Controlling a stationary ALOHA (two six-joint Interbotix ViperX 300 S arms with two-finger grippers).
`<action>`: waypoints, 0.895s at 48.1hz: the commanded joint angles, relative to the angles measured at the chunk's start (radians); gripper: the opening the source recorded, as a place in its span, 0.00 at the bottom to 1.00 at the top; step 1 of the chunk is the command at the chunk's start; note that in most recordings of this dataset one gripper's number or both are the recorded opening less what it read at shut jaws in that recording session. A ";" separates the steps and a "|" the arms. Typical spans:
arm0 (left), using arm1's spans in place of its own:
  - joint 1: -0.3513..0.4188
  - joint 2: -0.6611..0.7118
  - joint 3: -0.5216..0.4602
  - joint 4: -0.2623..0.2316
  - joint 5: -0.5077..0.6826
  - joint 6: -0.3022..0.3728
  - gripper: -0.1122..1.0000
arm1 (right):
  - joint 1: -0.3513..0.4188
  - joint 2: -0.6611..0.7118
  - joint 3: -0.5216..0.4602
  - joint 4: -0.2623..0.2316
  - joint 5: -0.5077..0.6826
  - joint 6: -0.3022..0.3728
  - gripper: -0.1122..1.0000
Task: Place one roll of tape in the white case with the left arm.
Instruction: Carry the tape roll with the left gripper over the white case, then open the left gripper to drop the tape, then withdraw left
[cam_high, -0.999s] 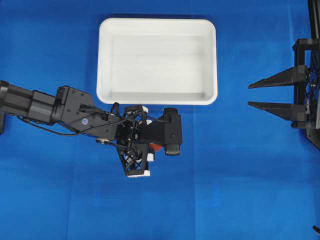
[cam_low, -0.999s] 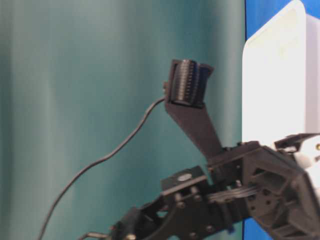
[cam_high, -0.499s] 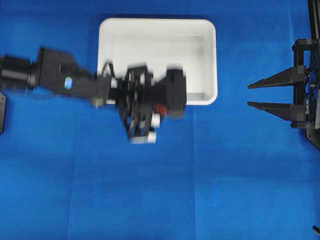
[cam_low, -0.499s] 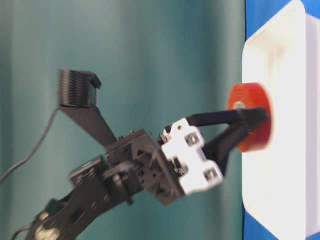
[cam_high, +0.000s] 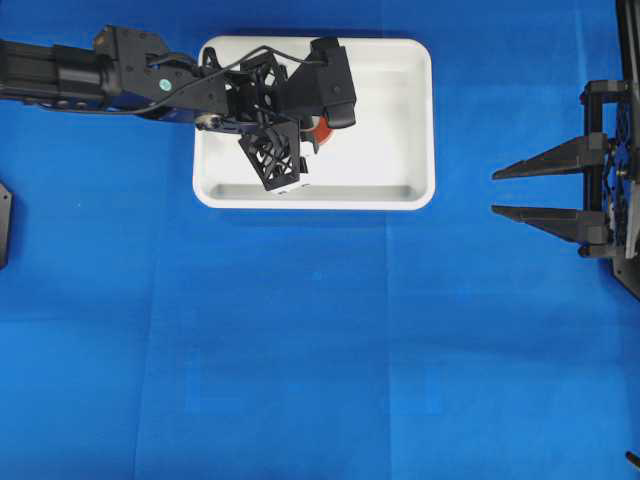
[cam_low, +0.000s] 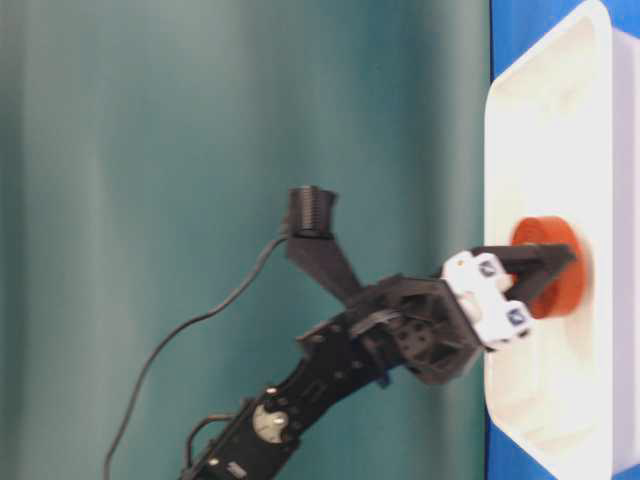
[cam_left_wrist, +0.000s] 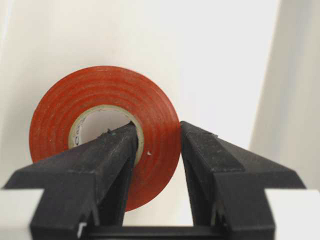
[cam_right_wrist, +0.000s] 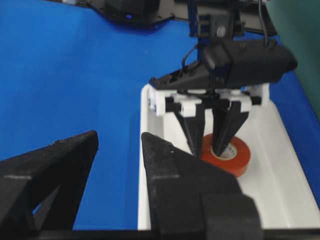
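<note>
The orange-red roll of tape (cam_high: 321, 131) is held inside the white case (cam_high: 385, 120), left of its middle. My left gripper (cam_high: 314, 128) points down into the case and is shut on the roll's wall. In the left wrist view one finger (cam_left_wrist: 107, 150) sits in the roll's (cam_left_wrist: 100, 85) centre hole and the other presses its outer edge. The table-level view shows the roll (cam_low: 548, 268) inside the case. The right wrist view shows the roll (cam_right_wrist: 239, 156) too. My right gripper (cam_high: 497, 192) is open and empty at the far right.
Blue cloth covers the table around the case. The left arm (cam_high: 110, 75) stretches in from the left over the case's rim. The right gripper's open fingers (cam_right_wrist: 165, 170) fill the foreground of the right wrist view.
My left arm carried the roll from the cloth in front of the case up over the rim and lowered it into the case. The right arm has not moved.
</note>
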 joint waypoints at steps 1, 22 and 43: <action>0.000 -0.012 -0.018 -0.003 -0.011 0.000 0.32 | -0.003 0.008 -0.012 0.000 -0.005 0.002 0.00; -0.003 -0.067 0.000 -0.017 0.015 -0.008 0.73 | -0.002 0.017 -0.012 0.000 -0.005 0.000 0.00; -0.061 -0.477 0.181 -0.023 -0.028 -0.041 0.75 | -0.002 0.017 -0.014 0.000 0.002 0.000 0.00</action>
